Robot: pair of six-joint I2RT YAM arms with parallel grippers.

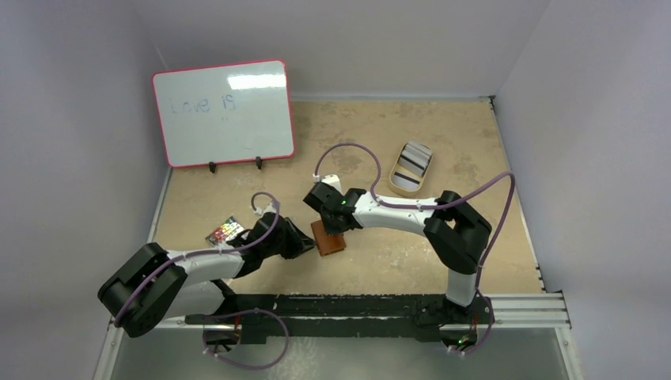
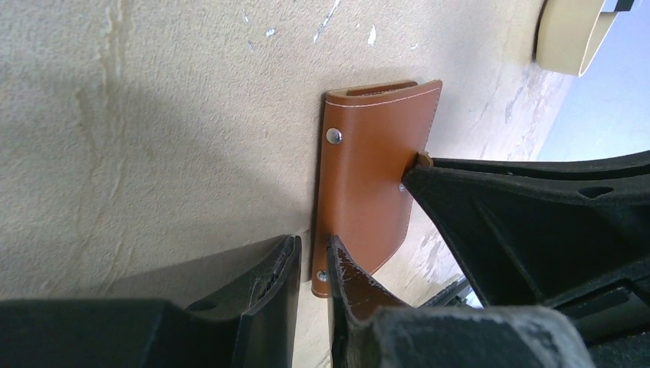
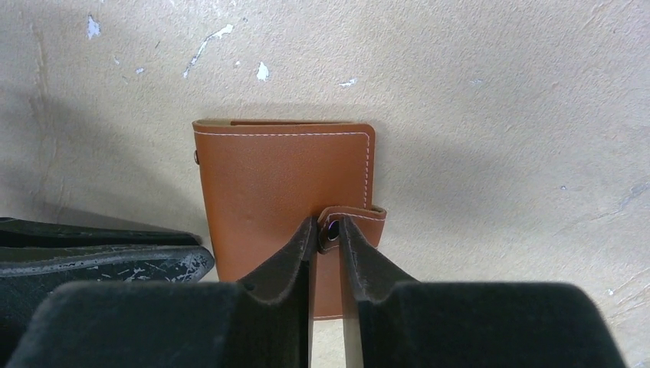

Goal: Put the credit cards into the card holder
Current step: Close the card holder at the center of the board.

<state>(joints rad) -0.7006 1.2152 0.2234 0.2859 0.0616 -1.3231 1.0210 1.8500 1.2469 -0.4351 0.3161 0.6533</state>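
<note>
The card holder point(image 1: 331, 242) is a brown leather wallet lying folded shut on the table between both arms. In the right wrist view my right gripper point(image 3: 328, 227) is shut on the snap tab point(image 3: 356, 215) at the edge of the card holder point(image 3: 280, 184). In the left wrist view my left gripper point(image 2: 313, 249) stands a narrow gap open at the riveted spine corner of the card holder point(image 2: 375, 169). A strip of table shows between the fingers. The credit cards point(image 1: 415, 161), pale with dark stripes, lie in a tan oval tin point(image 1: 398, 184) at the back right.
A red-framed whiteboard point(image 1: 223, 112) stands at the back left. A small multicoloured block point(image 1: 225, 231) lies beside the left arm. The tan tin point(image 2: 571, 34) shows at the top right of the left wrist view. Grey walls close in the table on three sides.
</note>
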